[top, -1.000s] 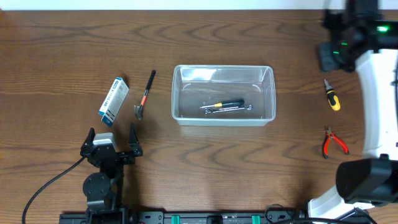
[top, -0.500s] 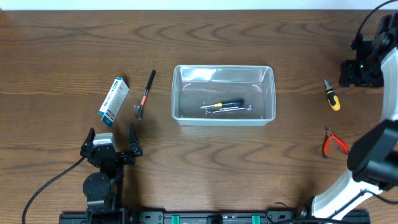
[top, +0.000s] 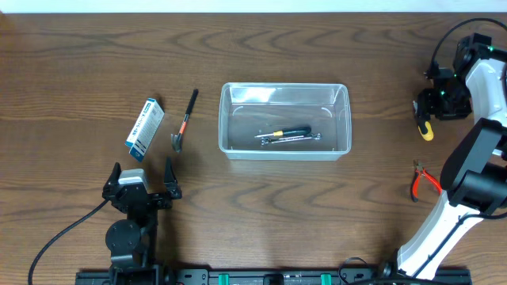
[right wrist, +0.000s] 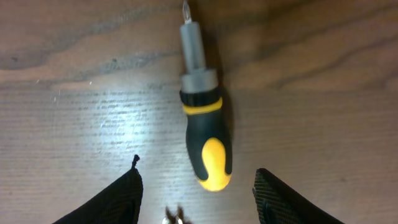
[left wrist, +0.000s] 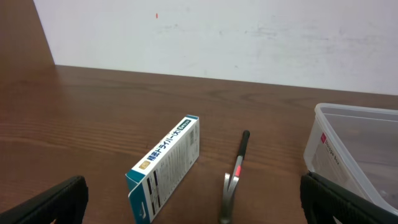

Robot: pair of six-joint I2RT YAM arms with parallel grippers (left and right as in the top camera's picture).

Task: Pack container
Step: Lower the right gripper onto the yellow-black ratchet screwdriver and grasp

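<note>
While the right gripper [right wrist: 196, 169] hangs open astride the yellow-and-black screwdriver [right wrist: 205, 143], touching neither side of it, the left gripper [top: 142, 176] rests wide open and holds nothing. The container [top: 224, 119] sits mid-table with tools [top: 287, 134] inside. The box [left wrist: 165, 165], beside the hammer [left wrist: 235, 177], bears Japanese print, too small to read surely.

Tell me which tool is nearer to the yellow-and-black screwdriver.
Right. The right tool hovers directly over the screwdriver, jaws open either side of its handle; the left tool rests far away, beyond the container.
</note>
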